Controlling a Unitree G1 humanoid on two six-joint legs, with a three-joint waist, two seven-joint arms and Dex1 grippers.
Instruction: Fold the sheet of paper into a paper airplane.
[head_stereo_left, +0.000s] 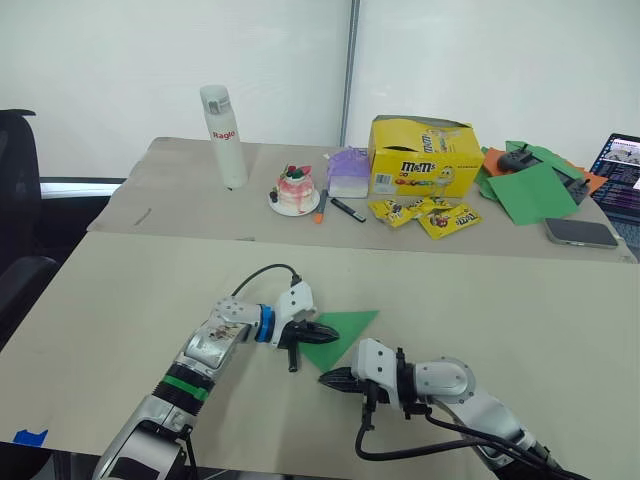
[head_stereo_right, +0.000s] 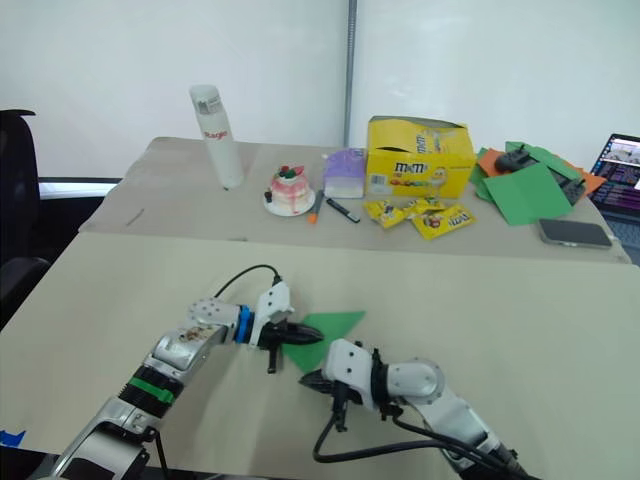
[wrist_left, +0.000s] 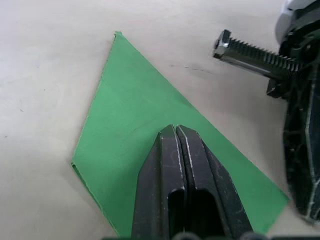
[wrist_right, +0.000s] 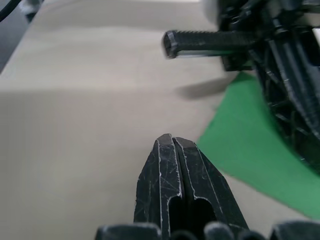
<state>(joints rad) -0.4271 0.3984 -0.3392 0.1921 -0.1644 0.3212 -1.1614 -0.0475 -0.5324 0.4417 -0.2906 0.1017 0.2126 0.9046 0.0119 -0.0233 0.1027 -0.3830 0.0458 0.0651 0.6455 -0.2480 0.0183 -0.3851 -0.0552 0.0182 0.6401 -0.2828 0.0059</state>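
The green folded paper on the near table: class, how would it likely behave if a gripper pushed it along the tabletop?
The sheet of paper lies flat and thin, so it is probably light and would slide easily. Its raised edge suggests it could buckle rather than move stiffly. The shut left gripper resting on it would likely pin it.

- The sheet of paper (head_stereo_left: 340, 334), folded to a green triangle, is lying flat on the near table (head_stereo_left: 520, 310).
- The left gripper (head_stereo_left: 322, 331) is pressing down on its left part.
- The right gripper (head_stereo_left: 333, 379) is sitting at its near corner.
- Far back, a white bottle (head_stereo_left: 224, 137), a yellow M&M's box (head_stereo_left: 421, 158) and larger green sheets (head_stereo_left: 530, 190) are standing by.
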